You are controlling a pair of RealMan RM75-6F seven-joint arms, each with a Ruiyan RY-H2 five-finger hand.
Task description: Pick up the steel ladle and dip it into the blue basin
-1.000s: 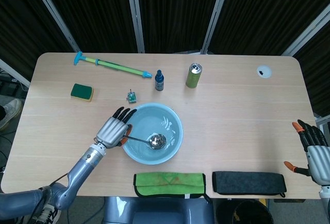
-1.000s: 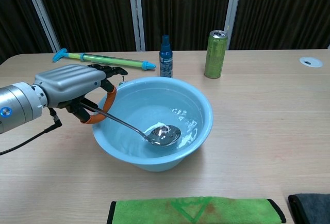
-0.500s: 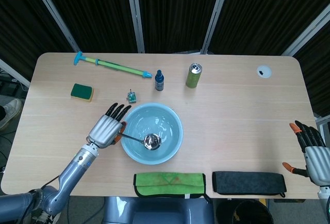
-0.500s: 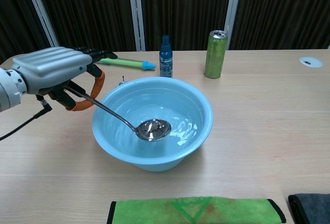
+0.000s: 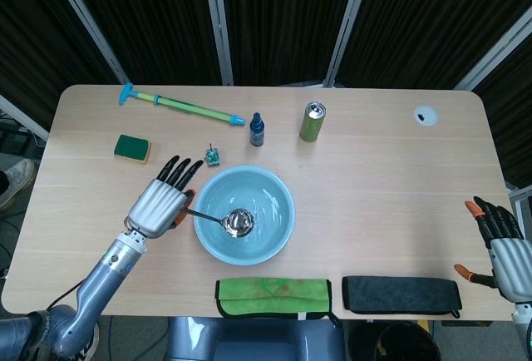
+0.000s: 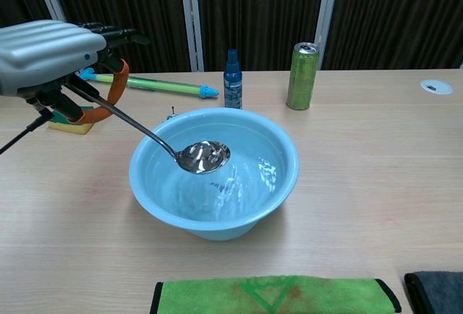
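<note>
Now the left hand [image 6: 47,50], in the upper left of the chest view, has its index finger curled over the handle of the steel ladle [image 6: 155,137], pinching it against the thumb. From that grip the handle slants down and right to the ladle's bowl, which hangs level with the rim and over the middle of the blue basin [image 6: 275,184], clear of the water. The bowl looks to carry a little water, though glare makes that hard to confirm. The basin holds clear water, its surface rippled.

Judging by this, the pick-up is done and the ladle sits raised above the water; whether another dip is needed cannot be told from here.

The right hand [image 5: 501,246], at the lower right edge of the head view, holds nothing, its fingers spread, well apart from the basin.
</note>
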